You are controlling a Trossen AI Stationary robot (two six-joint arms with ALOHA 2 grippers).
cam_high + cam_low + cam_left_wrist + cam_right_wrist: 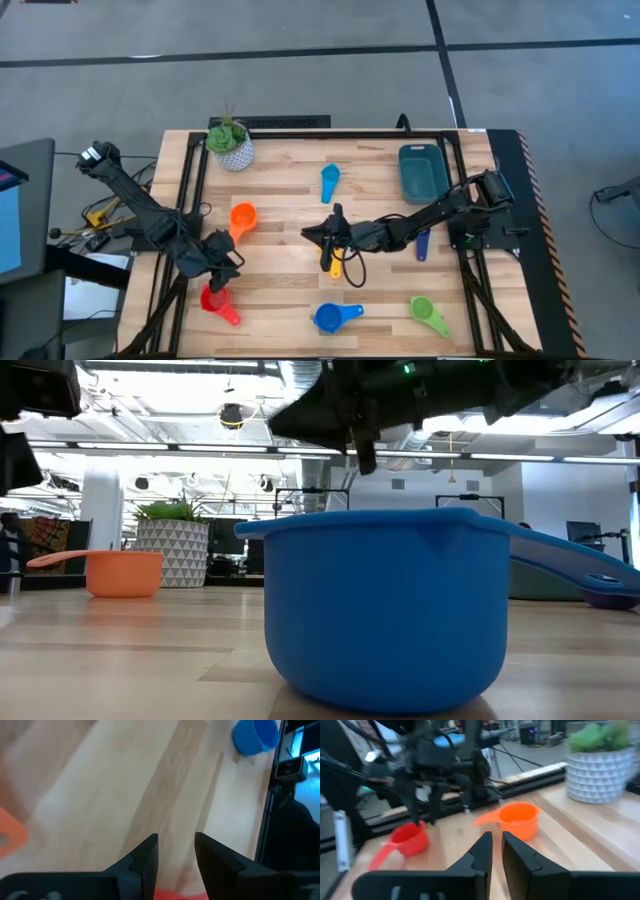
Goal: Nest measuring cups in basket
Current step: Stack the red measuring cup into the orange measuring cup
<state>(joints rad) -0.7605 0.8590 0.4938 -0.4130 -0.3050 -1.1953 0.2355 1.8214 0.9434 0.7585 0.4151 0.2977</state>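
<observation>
Basket [423,170] sits empty at the far right of the tabletop [290,290], cups scattered everywhere. Right pincer [334,243] is mid-table over the yellow cup [336,268], fingers nearly together, holding nothing I can see. Left pincer [222,274] hangs spread apart right above the red cup [215,302], orange cup [242,217] close by. A potted plant [230,142] stands at the far edge.

No readable txt, labels, nos. or signs anywhere in any view.
</observation>
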